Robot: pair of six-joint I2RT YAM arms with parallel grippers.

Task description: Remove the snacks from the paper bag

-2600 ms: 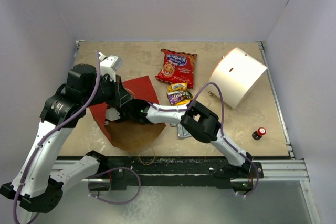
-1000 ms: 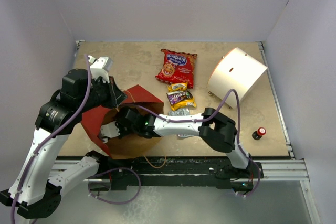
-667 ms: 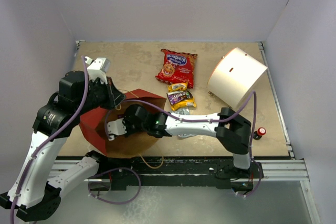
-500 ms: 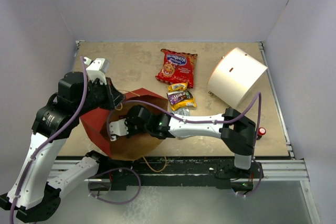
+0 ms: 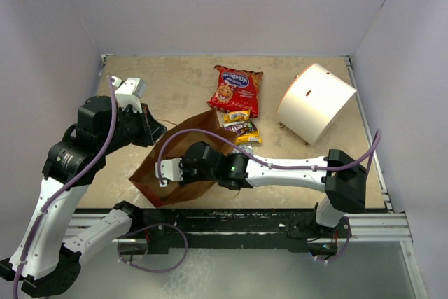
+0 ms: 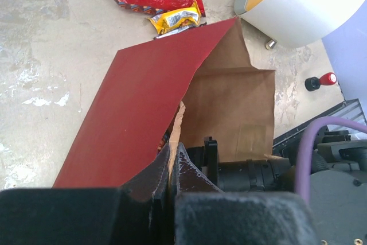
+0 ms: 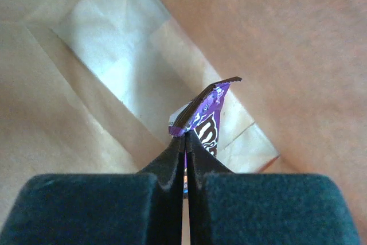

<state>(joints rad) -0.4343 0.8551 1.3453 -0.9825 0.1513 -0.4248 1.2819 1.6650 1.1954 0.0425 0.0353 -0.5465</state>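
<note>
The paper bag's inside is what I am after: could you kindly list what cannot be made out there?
- Right wrist: the right gripper, shut on the purple packet, covers the packet's lower part and the paper bag's floor below it.
- Left wrist: the bag's red wall hides its contents.
- Top external: the right arm lies across the bag, hiding its inside.

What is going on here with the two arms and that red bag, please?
The left gripper is pinched on the handle of the paper bag, propping its mouth open. The right arm reaches inside, where the right gripper is shut on a purple candy packet. A red cookie bag and small yellow-and-purple packets lie on the table beyond the bag.
</note>
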